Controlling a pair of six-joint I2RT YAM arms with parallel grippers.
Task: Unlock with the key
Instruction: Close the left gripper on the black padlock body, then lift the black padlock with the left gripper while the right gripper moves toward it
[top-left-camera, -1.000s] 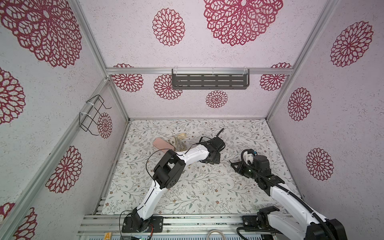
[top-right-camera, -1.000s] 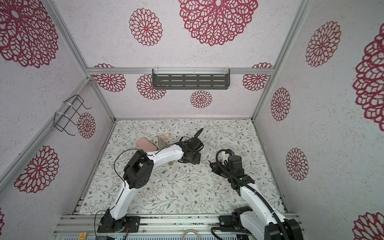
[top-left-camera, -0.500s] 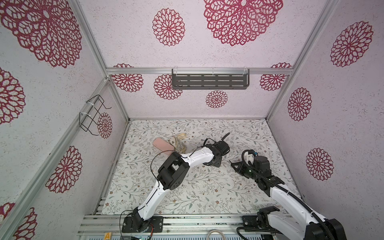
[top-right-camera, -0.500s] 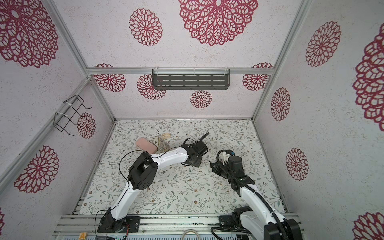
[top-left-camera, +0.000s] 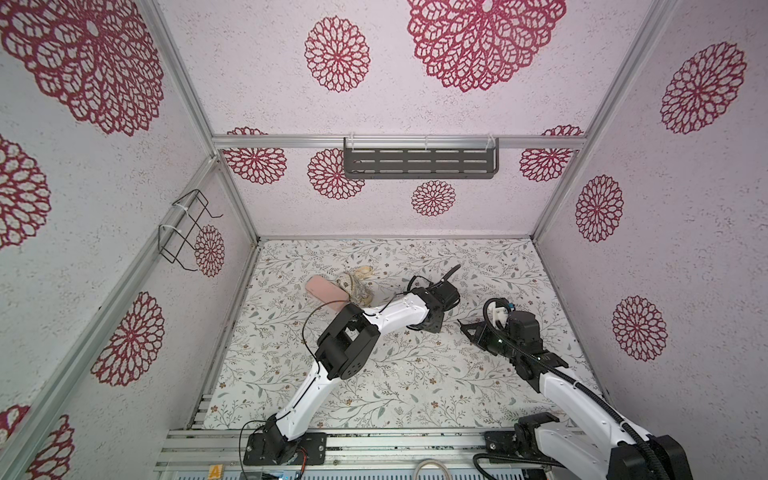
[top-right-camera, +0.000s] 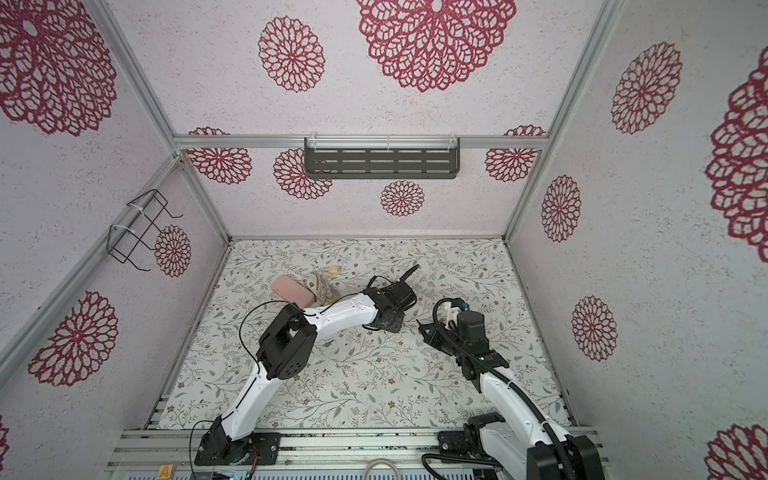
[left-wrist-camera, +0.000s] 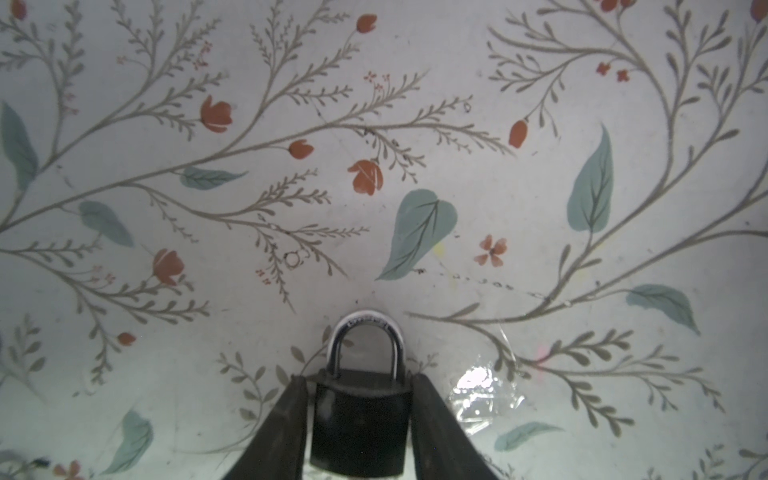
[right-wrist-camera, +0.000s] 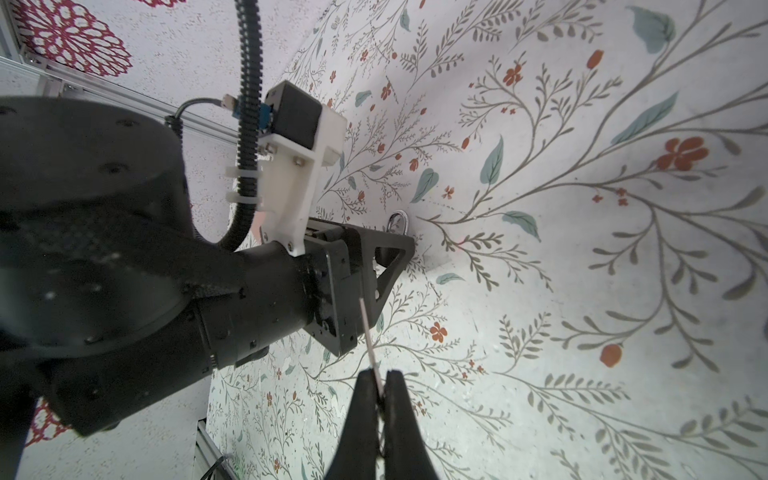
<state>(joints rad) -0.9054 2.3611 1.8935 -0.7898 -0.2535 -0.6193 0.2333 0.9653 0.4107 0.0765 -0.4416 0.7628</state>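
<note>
two grippers: left flanks padlock, right pinches key.

The space is closed in by three pale, speckled walls: a far wall, a left wall and a right wall. Dark red lace-like rosettes of several sizes are printed on all three. The panels are joined by aluminium profiles, and one horizontal profile is run across the far wall. A dark grey slotted shelf is tied to it near its middle. A black wire basket is fastened to the left wall. The floor is covered with a white sheet printed with grey twigs, green leaves and small orange-red flowers. Slotted aluminium rails are laid along the near edge. Everything is lit softly and evenly.
</note>
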